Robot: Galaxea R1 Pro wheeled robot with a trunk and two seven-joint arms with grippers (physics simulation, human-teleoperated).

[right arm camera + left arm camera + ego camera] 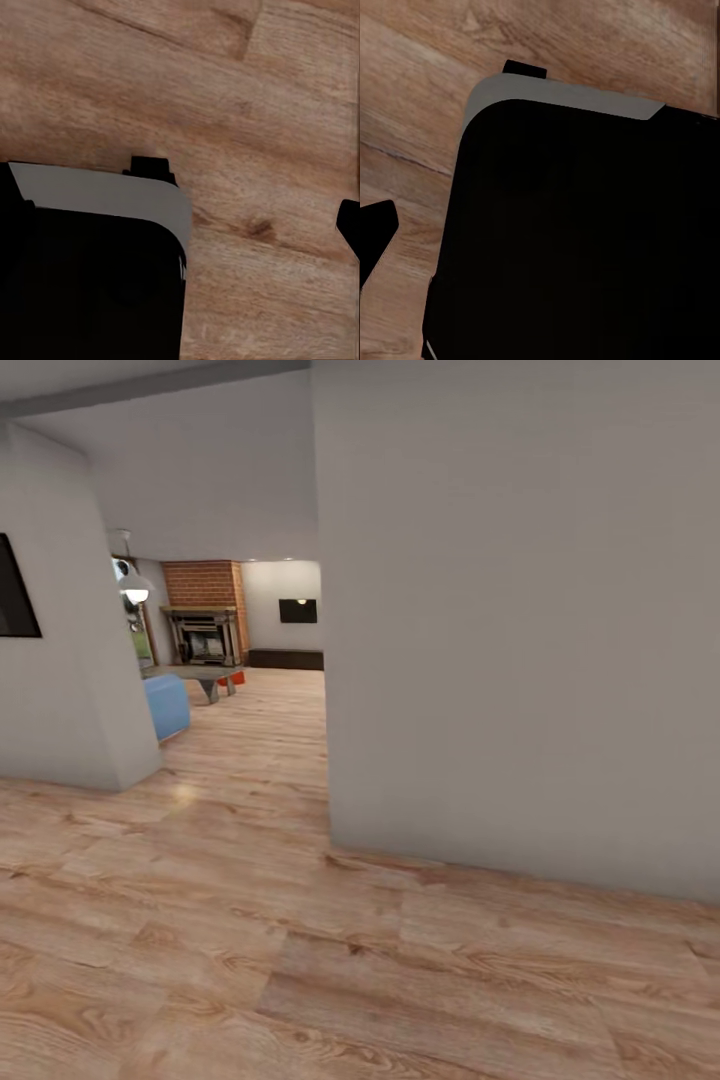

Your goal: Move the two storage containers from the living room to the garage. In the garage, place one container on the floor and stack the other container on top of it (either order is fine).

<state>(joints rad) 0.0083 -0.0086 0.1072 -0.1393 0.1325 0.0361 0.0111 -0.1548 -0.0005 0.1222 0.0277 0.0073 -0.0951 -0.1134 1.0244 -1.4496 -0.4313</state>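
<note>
A wall (520, 630) stands right; behind its left edge, the sofa (167, 705), coffee table (205, 676), then fireplace (204, 625).

Soft, even light fills the hallway, and the big grey wall (520, 620) shows almost no shading. A pale glossy patch of glare sits on the wood plank floor (180, 792) near the corner. Farther in, a hanging lamp (135, 592) glows white and small ceiling spots shine to the right of the brick fireplace (205, 585). Distant things look soft and slightly smeared. Both wrist views are blurry, with flat black robot bodywork (585, 247).
</note>
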